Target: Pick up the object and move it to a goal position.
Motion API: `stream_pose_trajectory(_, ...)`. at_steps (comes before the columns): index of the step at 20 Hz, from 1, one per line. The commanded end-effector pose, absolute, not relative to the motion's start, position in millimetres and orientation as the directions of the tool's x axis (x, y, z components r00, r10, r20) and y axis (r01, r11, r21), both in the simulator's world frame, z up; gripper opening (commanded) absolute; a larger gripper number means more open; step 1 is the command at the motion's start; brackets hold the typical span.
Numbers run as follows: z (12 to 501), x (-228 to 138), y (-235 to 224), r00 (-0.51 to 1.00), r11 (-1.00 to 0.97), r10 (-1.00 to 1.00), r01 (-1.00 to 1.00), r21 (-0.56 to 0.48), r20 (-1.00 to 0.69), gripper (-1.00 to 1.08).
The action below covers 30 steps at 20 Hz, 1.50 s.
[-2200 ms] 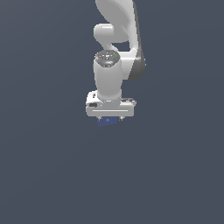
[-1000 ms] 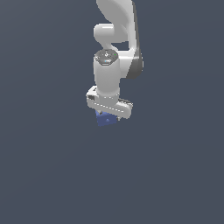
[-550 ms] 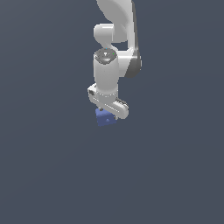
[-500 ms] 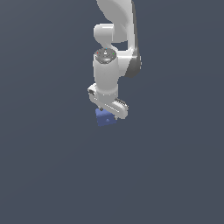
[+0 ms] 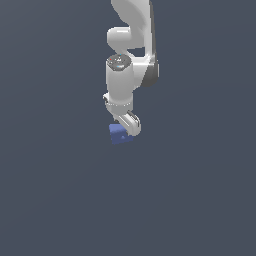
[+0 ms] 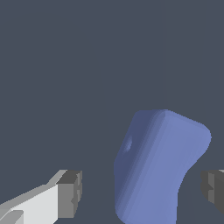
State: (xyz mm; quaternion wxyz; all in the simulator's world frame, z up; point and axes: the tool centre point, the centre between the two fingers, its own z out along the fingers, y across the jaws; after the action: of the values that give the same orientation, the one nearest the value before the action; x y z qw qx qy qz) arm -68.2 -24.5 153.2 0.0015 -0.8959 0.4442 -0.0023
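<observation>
The object [image 5: 118, 134] is a small blue block with rounded edges, lying on the dark floor directly under my hand. In the wrist view the object [image 6: 157, 170] looks slightly bent and has a small dimple on one face. My gripper [image 5: 126, 131] is low over it, and in the wrist view the gripper [image 6: 142, 192] stands open around it. One fingertip [image 6: 70, 194] and the other fingertip [image 6: 213, 190] flank the block, with a visible gap on each side. The block's lower part runs out of the wrist view.
The plain dark grey floor [image 5: 200, 200] spreads on all sides of the block. The white arm [image 5: 131, 45] rises straight above the hand. No other objects or markers show.
The hand has turned about its vertical axis, from broadside to nearly end-on in the exterior view, and sunk a little. The blue block has stayed where it was.
</observation>
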Motion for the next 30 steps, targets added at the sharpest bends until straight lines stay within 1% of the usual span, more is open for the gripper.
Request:
stream_pose_trajectory(1,151.9,-73.5,-25.9,0.548,-0.548,-0.836,-0.836,-0.004,0.002,1.00)
stream_pose_trajectory(9,148.3,-88.7,-29.7,0.375,-0.375,-0.927,-0.927,-0.002,0.001,1.00)
stream_pose_trajectory(15,146.6,-95.9,-31.3,0.288,-0.288,-0.958,-0.958,-0.001,0.000,1.00)
stream_pose_trajectory(21,145.8,-99.2,-32.1,0.248,-0.248,-0.969,-0.969,0.000,0.000,1.00)
stream_pose_trajectory(26,144.6,-99.1,-32.0,0.250,-0.250,-0.968,-0.968,0.000,0.000,1.00)
stream_pose_trajectory(30,134.4,-99.6,-32.3,0.248,-0.248,-0.969,-0.969,0.000,0.000,1.00)
